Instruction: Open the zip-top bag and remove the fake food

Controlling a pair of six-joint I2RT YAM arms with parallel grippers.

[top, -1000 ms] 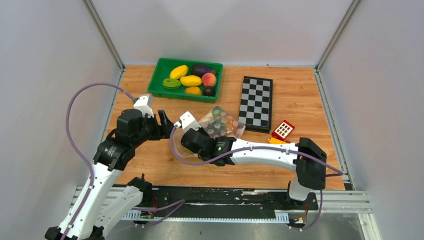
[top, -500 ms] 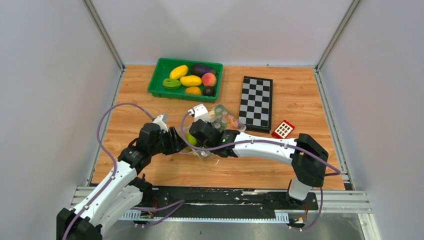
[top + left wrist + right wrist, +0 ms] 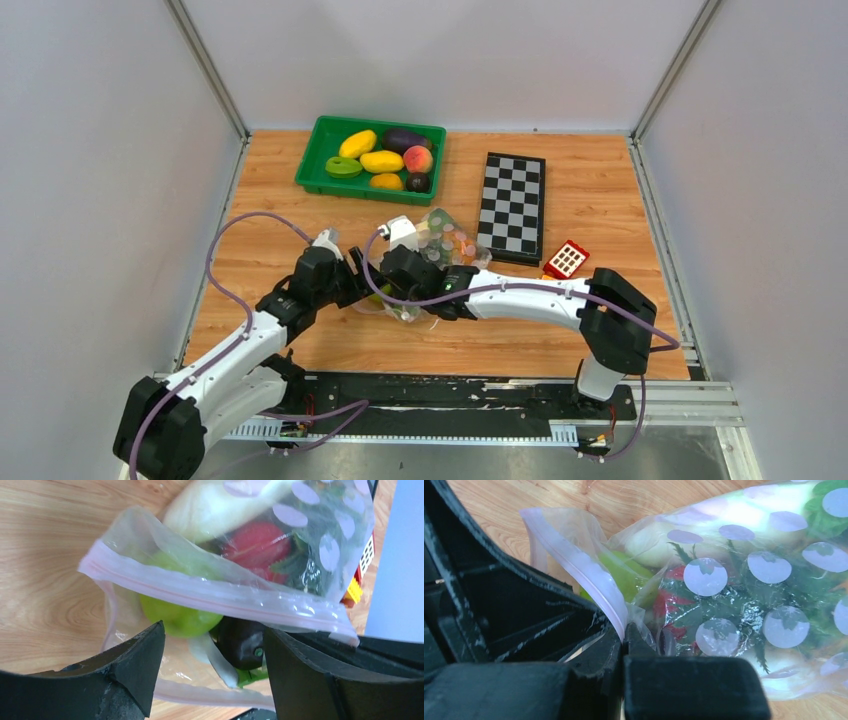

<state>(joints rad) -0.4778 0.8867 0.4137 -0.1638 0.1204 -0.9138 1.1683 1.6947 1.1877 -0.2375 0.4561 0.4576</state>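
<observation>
My right claw is clamped on the pink zip strip, pinching one lip of the bag and holding it up off the surface. My left claw stands apart at the open mouth and grips nothing. The pear sits just ahead of its gap, under the raised strip, with the bag's lower lip lying on the wood beneath.

The bag lies mid-surface, between the green tray and the chessboard. All the fake food I can see is inside it or in the tray, and I see none lying out beside it. So I judge the opening done and the first removal in hand.

The next move calls for sliding my left claw forward under the strip until its tips straddle the pear, then closing on the pear alone. My right claw must hold the lip high meanwhile. The film is floppy and could get caught in the grip, and the pear looks smooth enough to slip.

Behind the pear, an apple, a long white piece and some leafy green show only blurred through the dotted film. A dark rounded thing beside the pear, in the bag, looks like an eggplant. From above, both my arms cover the mouth, and the wrist views cut off the bag's far end.
</observation>
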